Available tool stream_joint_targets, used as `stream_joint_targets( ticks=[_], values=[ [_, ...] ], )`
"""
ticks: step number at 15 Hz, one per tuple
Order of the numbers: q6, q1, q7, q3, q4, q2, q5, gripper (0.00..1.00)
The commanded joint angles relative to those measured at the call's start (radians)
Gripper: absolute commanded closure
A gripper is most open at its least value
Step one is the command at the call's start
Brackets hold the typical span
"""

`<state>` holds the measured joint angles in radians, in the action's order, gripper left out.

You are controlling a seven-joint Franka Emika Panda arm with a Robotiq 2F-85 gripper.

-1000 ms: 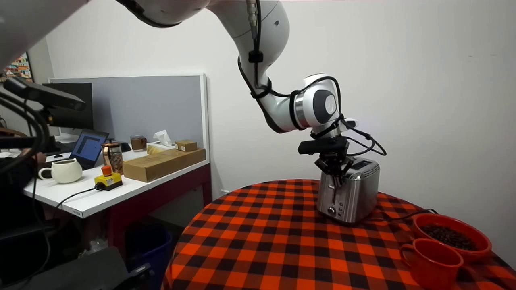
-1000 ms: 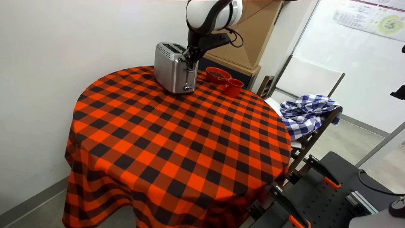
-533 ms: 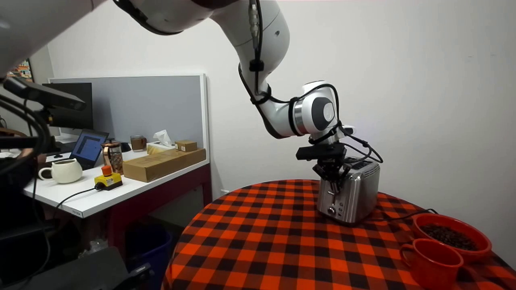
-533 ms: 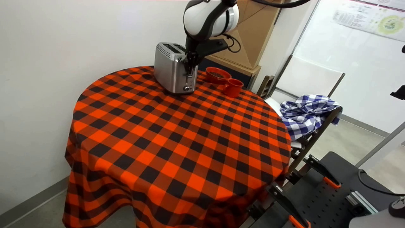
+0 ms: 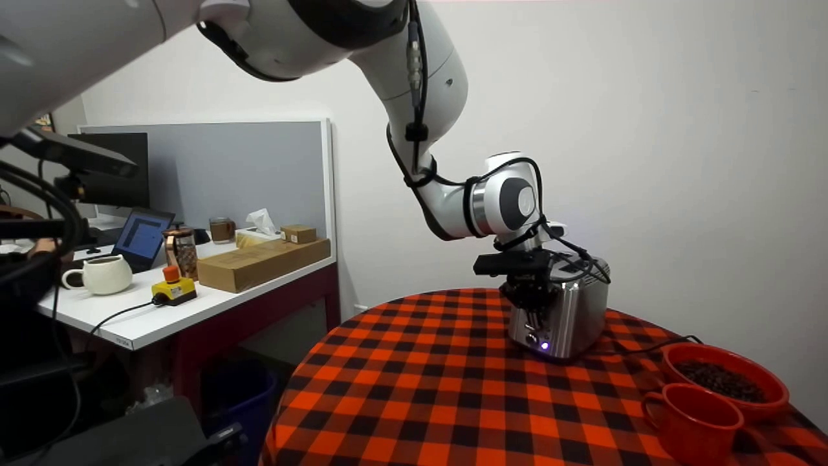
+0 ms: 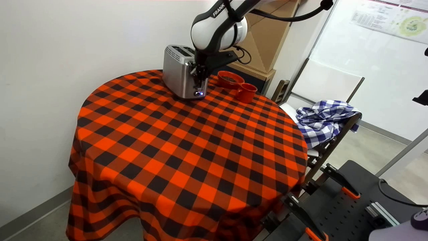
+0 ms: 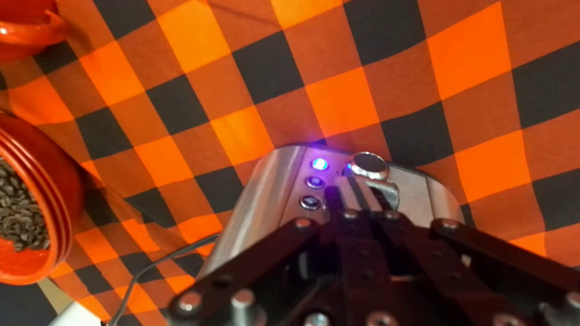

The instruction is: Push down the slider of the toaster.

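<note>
I have the gripper (image 7: 359, 194) narrow, its fingers (image 7: 347, 194) together and their tips at the slider (image 7: 389, 193), low on the front of the toaster (image 7: 247, 203) by the knob (image 7: 370, 164); I can't tell whether they touch it. Beside the knob, a button (image 7: 320, 164) glows blue-violet. The toaster stands upright on the checkered tablecloth (image 6: 180, 150), near a red bowl (image 7: 68, 194) of dark beans (image 7: 18, 210) and a red mug (image 6: 245, 94).

the round table (image 6: 187, 160) wore a checked cloth (image 6: 100, 192). on it stood the toaster (image 6: 173, 75), a bowl (image 6: 227, 85) of beans (image 5: 721, 380) and, just beside that, a mug (image 6: 246, 94); a cord (image 5: 640, 351) lay near.
</note>
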<state>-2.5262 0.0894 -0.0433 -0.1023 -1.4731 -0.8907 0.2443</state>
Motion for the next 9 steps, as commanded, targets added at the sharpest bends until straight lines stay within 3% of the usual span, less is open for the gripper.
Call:
stream_joint_targets(
  ticks=[1, 2, 5, 9],
  values=[
    [0.011, -0.005, 0.001, 0.015, 0.048, -0.066, -0.023, 0.98],
    [0.028, -0.007, 0.001, 0.019, 0.049, -0.057, -0.029, 0.77],
    [0.090, -0.023, 0.009, 0.042, 0.030, 0.006, -0.066, 0.64],
    [0.133, -0.018, -0.011, 0.056, -0.046, 0.103, -0.103, 0.34]
  ],
)
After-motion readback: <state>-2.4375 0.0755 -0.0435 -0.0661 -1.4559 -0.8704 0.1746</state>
